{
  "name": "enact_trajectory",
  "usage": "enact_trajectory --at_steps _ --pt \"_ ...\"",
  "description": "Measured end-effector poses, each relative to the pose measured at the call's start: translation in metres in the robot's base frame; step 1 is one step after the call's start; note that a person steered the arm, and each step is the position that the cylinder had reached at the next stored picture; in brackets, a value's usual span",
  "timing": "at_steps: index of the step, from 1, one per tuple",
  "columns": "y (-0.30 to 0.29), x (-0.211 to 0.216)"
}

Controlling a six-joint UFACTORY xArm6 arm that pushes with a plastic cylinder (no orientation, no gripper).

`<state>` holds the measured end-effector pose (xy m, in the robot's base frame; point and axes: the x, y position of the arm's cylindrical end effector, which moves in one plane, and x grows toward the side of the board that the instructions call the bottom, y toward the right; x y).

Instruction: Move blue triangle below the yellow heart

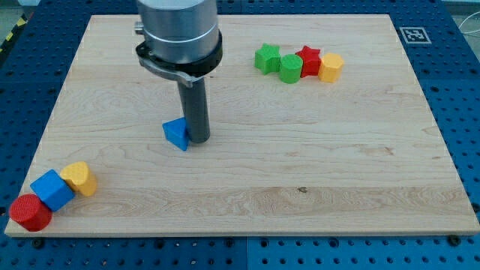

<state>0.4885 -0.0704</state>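
Observation:
The blue triangle [176,133] lies on the wooden board [300,150], left of centre. My tip [198,139] stands right beside it, touching its right side. The yellow heart [80,178] sits near the view's bottom left corner, to the lower left of the blue triangle, and is touching a blue cube [52,189]. The rod and the arm's grey body rise from the tip toward the view's top.
A red cylinder [30,212] sits against the blue cube at the bottom left corner. At the upper right stand a green star [267,58], a green cylinder [291,68], a red star [309,59] and a yellow hexagon [331,67], clustered together.

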Motion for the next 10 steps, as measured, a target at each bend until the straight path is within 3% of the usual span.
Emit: enact_trajectory --at_steps 1,3,5,10 --pt "-0.001 0.0" --pt "0.015 -0.04" --pt "-0.01 -0.039" --pt "-0.058 0.053"
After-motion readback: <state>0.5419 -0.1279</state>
